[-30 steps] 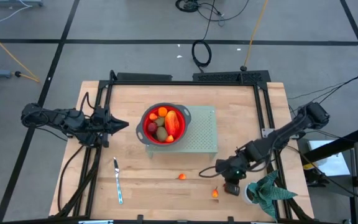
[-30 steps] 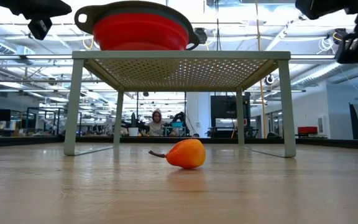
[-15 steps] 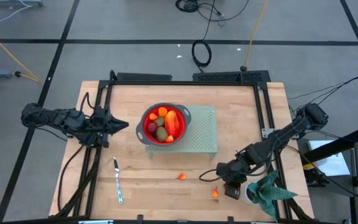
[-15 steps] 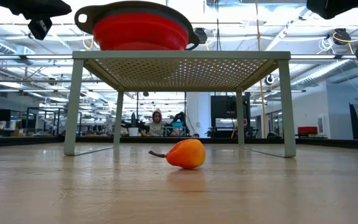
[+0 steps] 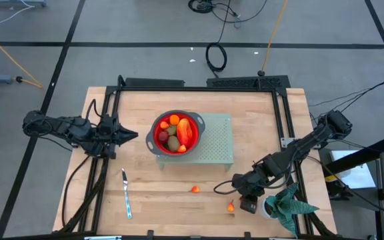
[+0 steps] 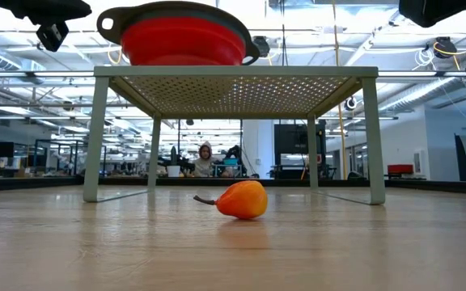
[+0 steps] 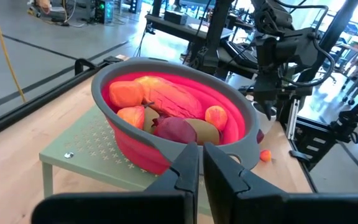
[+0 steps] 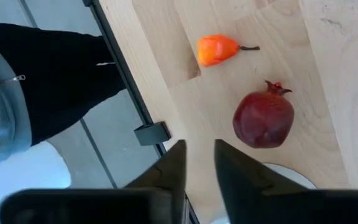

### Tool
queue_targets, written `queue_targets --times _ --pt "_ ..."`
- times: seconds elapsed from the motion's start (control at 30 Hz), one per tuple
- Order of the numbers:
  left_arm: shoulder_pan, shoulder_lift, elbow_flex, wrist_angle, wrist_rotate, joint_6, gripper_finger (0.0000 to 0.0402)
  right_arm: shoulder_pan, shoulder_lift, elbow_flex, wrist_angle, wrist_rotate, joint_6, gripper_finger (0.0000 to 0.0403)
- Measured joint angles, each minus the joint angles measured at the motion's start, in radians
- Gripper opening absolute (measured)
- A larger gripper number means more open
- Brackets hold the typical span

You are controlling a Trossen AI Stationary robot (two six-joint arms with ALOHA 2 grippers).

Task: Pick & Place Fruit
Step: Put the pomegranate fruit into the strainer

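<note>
My right gripper, fingers slightly parted, hovers beside a dark red fruit; left gripper, pressed together, faces the bowl.

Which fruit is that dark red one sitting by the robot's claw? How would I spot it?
Find the potted plant at the table's near right corner. Just beside it, under the right gripper, lies the pomegranate: round, dark red, with a little crown, unlike the small orange fruit nearby.

From above, the right hand covers the dark red fruit we only see from its wrist. Level with the counter, the bowl hides its fruit, and both arms are cut off up top.
</note>
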Motion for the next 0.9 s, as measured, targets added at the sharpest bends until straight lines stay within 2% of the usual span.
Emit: queue_targets --times 0.13,0.2,0.27,0.37,0.5,0.9 --pt "0.000 0.000 0.000 0.000 0.000 0.003 0.0021 0.005 0.000 -0.005 0.005 0.009 -0.003 0.0137" --pt "0.000 0.000 0.000 0.000 0.000 0.005 0.0021 0.013 -0.001 -0.023 0.024 0.045 -0.004 0.0162" --pt "0.000 0.000 0.000 0.000 0.000 0.026 0.0021 0.023 0.000 -0.047 0.030 0.073 0.005 0.0183" --pt "0.000 0.000 0.000 0.000 0.000 0.055 0.0021 0.025 0.000 -0.072 0.026 0.055 0.012 0.0205" --pt "0.000 0.000 0.000 0.000 0.000 0.080 0.0021 0.020 0.000 -0.094 0.030 0.052 0.055 0.0217" --pt "0.000 0.000 0.000 0.000 0.005 0.077 0.0021 0.021 0.000 -0.125 0.108 0.050 0.057 0.0215"
